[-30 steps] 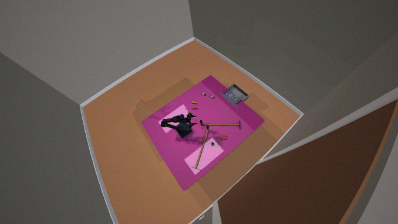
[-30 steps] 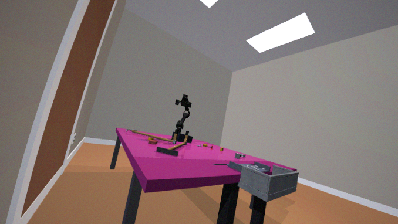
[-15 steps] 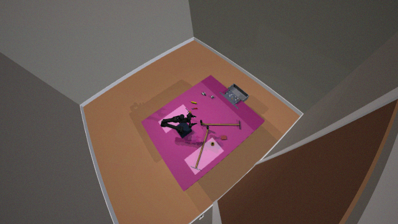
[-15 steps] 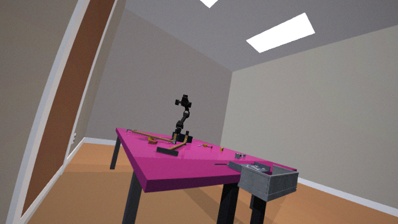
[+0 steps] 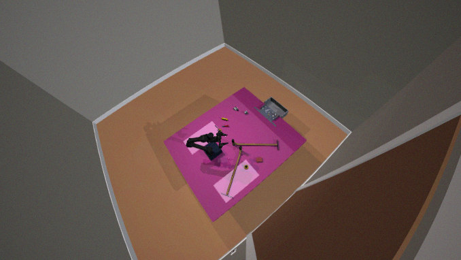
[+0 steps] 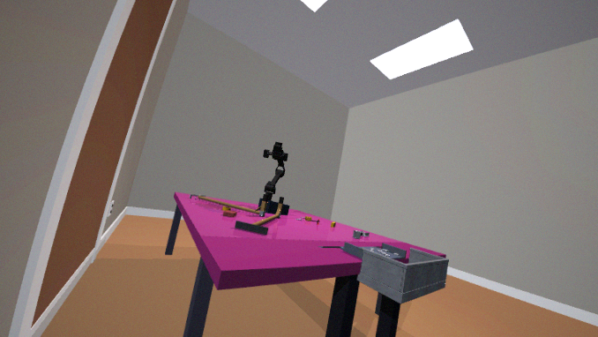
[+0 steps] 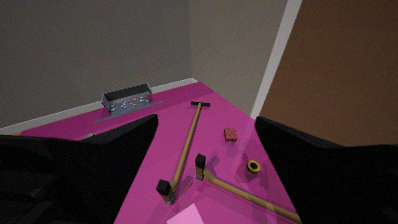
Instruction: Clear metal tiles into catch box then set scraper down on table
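Note:
Small tiles (image 5: 267,110) (image 7: 125,105) lie scattered on the grey steel plate (image 5: 272,118) at the table's edge. The grey catch box (image 5: 279,103) (image 6: 423,275) (image 7: 127,92) adjoins its outer end. One long tool (image 5: 258,144) (image 6: 269,219) (image 7: 187,145) has a wooden handle, an upright black-topped grip and a wide dark head. Another long tool (image 5: 234,171) (image 6: 229,205) (image 7: 240,191) has a similar grip and a thin grey head. Which one is the scraper is hard to tell. My gripper (image 5: 227,139) (image 7: 206,119) is open and empty, raised above the table, away from both grips.
On the magenta table (image 5: 200,180) (image 6: 273,260) lie a reddish block (image 5: 259,159) (image 6: 229,213) (image 7: 230,134) and a yellow-black ring (image 5: 246,167) (image 7: 254,166), both near the long tools. A yellow piece (image 5: 224,119), a red piece (image 5: 226,126) and small metal parts (image 5: 236,109) lie on the other side.

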`<state>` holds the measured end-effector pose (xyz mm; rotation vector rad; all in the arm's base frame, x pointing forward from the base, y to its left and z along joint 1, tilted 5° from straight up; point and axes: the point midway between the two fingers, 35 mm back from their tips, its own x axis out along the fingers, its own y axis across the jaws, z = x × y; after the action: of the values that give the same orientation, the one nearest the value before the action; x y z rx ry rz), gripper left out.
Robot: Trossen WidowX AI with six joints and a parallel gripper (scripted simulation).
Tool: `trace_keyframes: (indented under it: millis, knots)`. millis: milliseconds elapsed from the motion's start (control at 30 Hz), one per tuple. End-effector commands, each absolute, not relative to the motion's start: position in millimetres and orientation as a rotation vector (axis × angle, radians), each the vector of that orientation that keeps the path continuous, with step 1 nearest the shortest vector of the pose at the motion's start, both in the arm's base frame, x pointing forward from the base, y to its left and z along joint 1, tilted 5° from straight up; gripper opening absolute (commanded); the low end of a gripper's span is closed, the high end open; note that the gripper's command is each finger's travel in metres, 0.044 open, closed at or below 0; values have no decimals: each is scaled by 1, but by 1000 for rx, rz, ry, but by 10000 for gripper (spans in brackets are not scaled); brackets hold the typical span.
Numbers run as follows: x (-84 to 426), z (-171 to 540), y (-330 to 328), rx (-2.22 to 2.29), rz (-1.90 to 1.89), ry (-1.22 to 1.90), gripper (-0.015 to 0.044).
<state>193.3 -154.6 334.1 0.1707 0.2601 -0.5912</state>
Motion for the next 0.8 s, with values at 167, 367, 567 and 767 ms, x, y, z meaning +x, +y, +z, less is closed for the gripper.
trace_keyframes:
  millis: [167, 367, 567, 767]
  knots:
    - [203, 384, -157, 274, -556, 86, 440]
    - [208, 419, -158, 347, -517, -29, 440]
    - [211, 453, -157, 415, -465, -136, 440]
    - [213, 486, -155, 479, -403, -233, 440]
